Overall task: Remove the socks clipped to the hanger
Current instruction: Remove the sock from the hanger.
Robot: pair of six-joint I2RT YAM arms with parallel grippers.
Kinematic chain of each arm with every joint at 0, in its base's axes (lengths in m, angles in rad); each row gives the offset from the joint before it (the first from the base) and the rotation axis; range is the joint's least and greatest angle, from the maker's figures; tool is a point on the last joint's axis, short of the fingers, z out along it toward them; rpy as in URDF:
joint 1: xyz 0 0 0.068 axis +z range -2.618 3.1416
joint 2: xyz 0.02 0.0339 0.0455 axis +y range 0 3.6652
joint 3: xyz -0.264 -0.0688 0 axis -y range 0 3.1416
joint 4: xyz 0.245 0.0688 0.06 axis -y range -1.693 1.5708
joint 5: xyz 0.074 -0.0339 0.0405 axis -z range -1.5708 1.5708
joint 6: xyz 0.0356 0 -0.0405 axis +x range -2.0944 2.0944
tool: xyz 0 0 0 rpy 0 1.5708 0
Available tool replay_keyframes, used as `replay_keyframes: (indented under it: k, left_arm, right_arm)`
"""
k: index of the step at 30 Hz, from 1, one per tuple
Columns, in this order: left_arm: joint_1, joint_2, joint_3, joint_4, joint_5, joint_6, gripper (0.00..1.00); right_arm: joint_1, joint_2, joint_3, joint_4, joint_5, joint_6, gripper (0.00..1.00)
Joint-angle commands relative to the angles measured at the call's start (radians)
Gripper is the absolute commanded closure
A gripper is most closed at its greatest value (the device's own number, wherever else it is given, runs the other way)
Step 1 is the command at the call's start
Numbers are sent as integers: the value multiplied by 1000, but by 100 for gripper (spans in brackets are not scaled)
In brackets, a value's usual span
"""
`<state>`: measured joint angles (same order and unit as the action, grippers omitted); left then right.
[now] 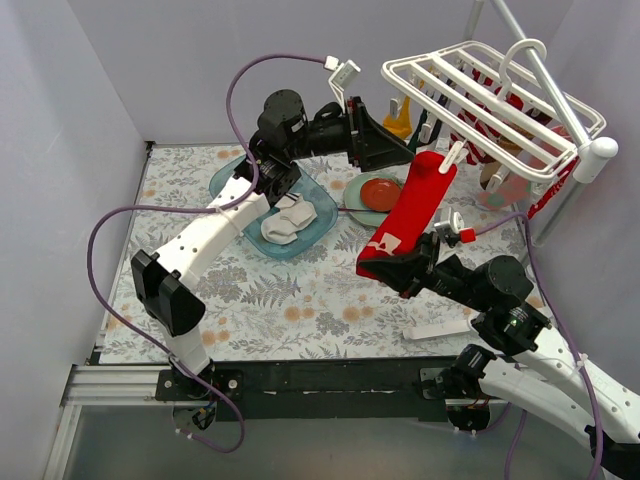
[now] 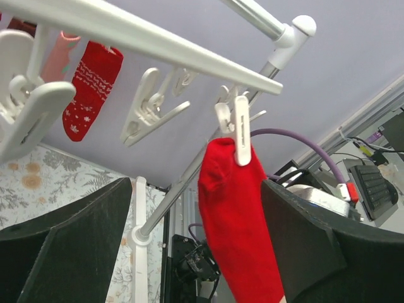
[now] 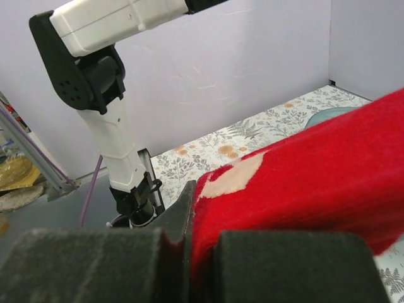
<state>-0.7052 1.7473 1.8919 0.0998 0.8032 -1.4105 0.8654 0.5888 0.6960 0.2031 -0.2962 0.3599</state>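
white plastic hanger (image 1: pixel 495 95) hangs raised at far right, bars roughly level, clips dangling under them. plain red sock (image 1: pixel 418 200) is clipped at its top end by a white clip (image 2: pixel 241 129) on the hanger's near edge and stretches down-left. its lower end, with pale patches, is pinched in the right gripper (image 1: pixel 385 268). patterned red sock (image 2: pixel 88 88), pink sock (image 2: pixel 60 53) and mustard sock (image 1: pixel 400 118) hang from other clips. two pale socks (image 1: pixel 287 220) lie in the blue tub (image 1: pixel 320 205).

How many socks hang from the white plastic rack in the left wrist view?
3: a plain red sock clipped at centre, a red white-patterned sock upper left, a pale pink sock beside it. Others may be hidden.
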Motion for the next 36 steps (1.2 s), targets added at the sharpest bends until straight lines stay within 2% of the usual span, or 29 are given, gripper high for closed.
replay_keyframes:
  k: [1,7,16,22,36]
  left_arm:
    - [-22,3,47,-43,-18,-11,18]
    - [-66,58,105,-9,4,-83,19]
    - [-91,93,116,93,2,-194,19]
    - [-108,113,134,77,-41,-229,19]
    - [-129,162,179,130,-33,-343,24]
  right_arm:
    - [4,-7,8,62,-57,19,99]
    - [4,-4,13,64,-80,22,99]
    - [6,-4,2,73,-136,36,99]
    - [6,-3,-4,81,-153,40,99]
    - [6,13,-13,96,-199,40,99]
